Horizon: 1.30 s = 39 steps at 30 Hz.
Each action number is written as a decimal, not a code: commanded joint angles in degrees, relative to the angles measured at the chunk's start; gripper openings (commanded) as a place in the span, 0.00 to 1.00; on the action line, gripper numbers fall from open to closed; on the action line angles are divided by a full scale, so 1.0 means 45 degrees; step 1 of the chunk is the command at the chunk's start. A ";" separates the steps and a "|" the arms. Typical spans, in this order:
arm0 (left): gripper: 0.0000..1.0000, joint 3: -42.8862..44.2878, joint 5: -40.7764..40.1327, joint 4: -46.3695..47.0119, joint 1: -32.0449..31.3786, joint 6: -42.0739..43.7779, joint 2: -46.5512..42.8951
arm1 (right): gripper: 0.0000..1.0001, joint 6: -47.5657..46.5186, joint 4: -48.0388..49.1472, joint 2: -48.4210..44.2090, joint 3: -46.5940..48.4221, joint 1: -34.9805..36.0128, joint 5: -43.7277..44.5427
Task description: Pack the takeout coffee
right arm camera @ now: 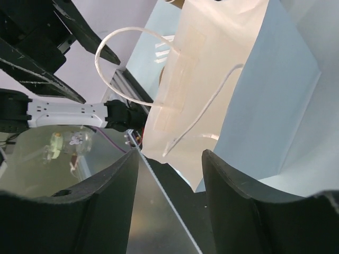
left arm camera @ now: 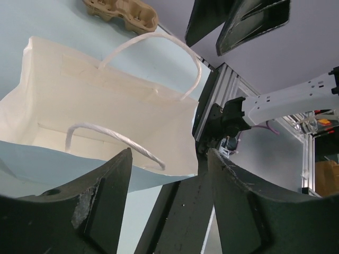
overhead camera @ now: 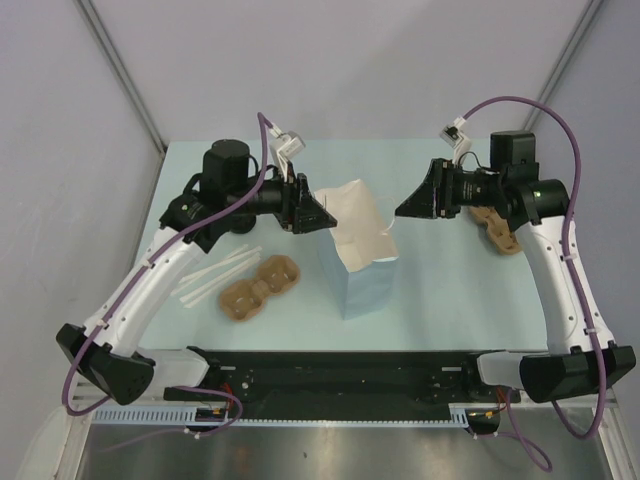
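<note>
L to R: white sticks [overhead camera: 215, 272] and a pulp cup carrier [overhead camera: 260, 289] lie loose L of centre. The left gripper [overhead camera: 312, 216] hangs at the paper bag's [overhead camera: 360, 275] L top edge, jaws apart w/ nothing in them, and the right gripper [overhead camera: 410, 207] sits opposite at the R edge, also apart and empty; prob posted either side to steady/spread the mouth for loading. Bag stands upright, mouth open, inside looks bare per L wrist cam; 2nd carrier [overhead camera: 498, 228] by the R arm looks empty; the takeout coffee is partly visible behind the L arm, so not packed yet imo.
</note>
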 commanded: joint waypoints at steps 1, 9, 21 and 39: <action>0.63 0.0026 0.0349 0.1204 0.0069 -0.0850 0.0127 | 0.55 0.0966 0.0972 0.0376 0.0029 0.0192 -0.0713; 0.46 0.0182 0.0643 0.1460 0.0069 -0.1222 0.0674 | 0.49 0.1904 0.1600 0.1157 -0.0107 0.0349 -0.1613; 0.08 0.0105 0.1207 0.1090 0.0205 -0.0910 0.0421 | 0.00 0.2256 0.1483 0.0651 -0.0928 0.0253 -0.2589; 0.00 -0.0557 0.2265 -0.0494 0.1827 0.0360 -0.0165 | 0.00 -0.2424 -0.3768 -0.0152 -0.0909 -0.1780 -0.2282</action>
